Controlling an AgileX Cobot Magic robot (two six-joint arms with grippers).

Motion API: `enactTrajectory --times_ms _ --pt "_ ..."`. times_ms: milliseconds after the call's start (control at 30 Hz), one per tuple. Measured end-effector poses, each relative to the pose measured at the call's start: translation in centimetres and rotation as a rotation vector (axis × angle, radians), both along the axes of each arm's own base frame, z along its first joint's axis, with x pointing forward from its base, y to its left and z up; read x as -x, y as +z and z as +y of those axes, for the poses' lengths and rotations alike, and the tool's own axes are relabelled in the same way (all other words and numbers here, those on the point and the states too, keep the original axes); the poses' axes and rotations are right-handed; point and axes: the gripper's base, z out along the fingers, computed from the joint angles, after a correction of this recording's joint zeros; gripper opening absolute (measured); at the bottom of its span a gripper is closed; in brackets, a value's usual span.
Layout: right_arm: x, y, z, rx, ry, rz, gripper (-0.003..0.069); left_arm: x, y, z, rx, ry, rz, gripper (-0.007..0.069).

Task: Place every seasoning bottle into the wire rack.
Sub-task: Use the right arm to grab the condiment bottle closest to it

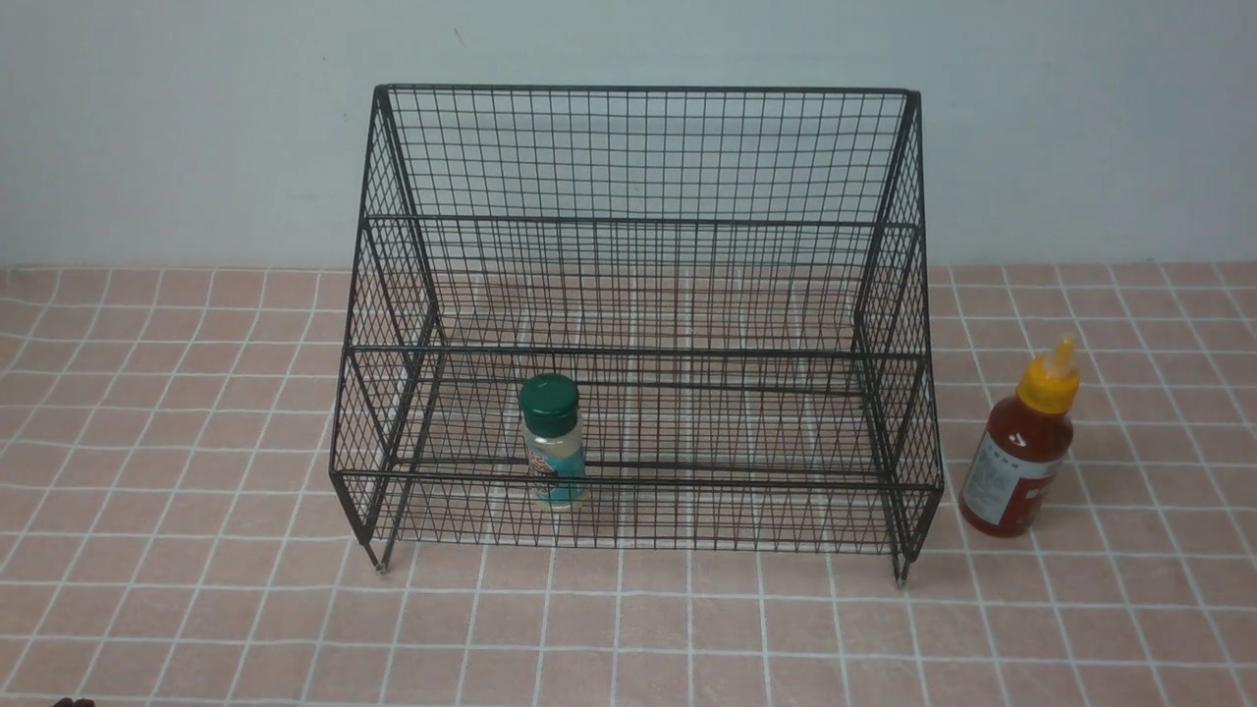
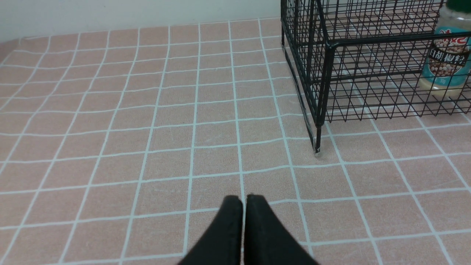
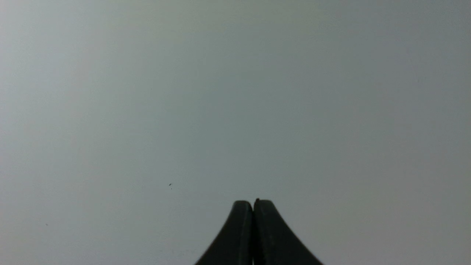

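Observation:
The black wire rack (image 1: 638, 226) stands in the middle of the table. The small clear shaker (image 1: 553, 442) with green cap and teal label stands upright inside its lowest tier, left of centre. The rack's corner (image 2: 323, 84) and the shaker (image 2: 447, 59) also show in the left wrist view. The red sauce bottle (image 1: 1026, 447) with yellow nozzle cap stands upright on the table just right of the rack. My left gripper (image 2: 244, 198) is shut and empty, low over the table left of the rack. My right gripper (image 3: 253, 201) is shut and empty, facing a plain wall. Only the tip of my left gripper shows in the front view.
A pink checked tablecloth (image 1: 196, 550) covers the table. A pale wall (image 1: 177, 128) rises close behind the rack. The tip of my left gripper peeks in at the front view's bottom left corner.

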Motion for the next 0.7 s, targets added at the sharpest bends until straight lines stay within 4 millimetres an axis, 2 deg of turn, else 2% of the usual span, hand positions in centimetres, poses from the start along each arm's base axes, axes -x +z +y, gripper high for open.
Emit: enactTrajectory --times_ms 33,67,100,133,167,367,500,533,700 --pt "-1.2 0.7 0.1 0.017 0.001 0.039 -0.0015 0.0 0.0 0.0 0.000 0.000 0.000 -0.0007" --pt "-1.6 0.7 0.1 0.019 0.002 0.050 -0.0015 0.0 0.0 0.0 0.000 0.000 0.000 -0.0007" --pt "-3.0 0.8 0.2 0.028 0.009 0.081 -0.0015 0.0 0.0 0.0 0.000 0.000 0.000 -0.0007" --pt "-3.2 0.8 0.2 0.028 0.010 0.086 -0.0015 0.0 0.0 0.0 0.000 0.000 0.000 -0.0007" --pt "-4.7 0.5 0.3 0.035 0.020 0.117 -0.0015 0.0 0.0 0.0 0.000 0.000 0.000 -0.0007" --pt "-9.4 -1.7 1.0 0.080 0.074 0.218 0.0029 0.0 0.0 0.0 0.000 0.000 0.000 -0.0007" --pt "-12.6 -4.0 1.3 0.071 0.110 0.287 0.0147 0.0 0.0 0.0 0.000 0.000 0.000 -0.0007" --pt "-12.7 -4.1 1.3 0.069 0.112 0.290 0.0155 0.0 0.0 0.0 0.000 0.000 0.000 -0.0007" --pt "-16.0 -6.7 1.5 0.045 0.141 0.342 0.0361 0.0 0.0 0.0 0.000 0.000 0.000 -0.0007"
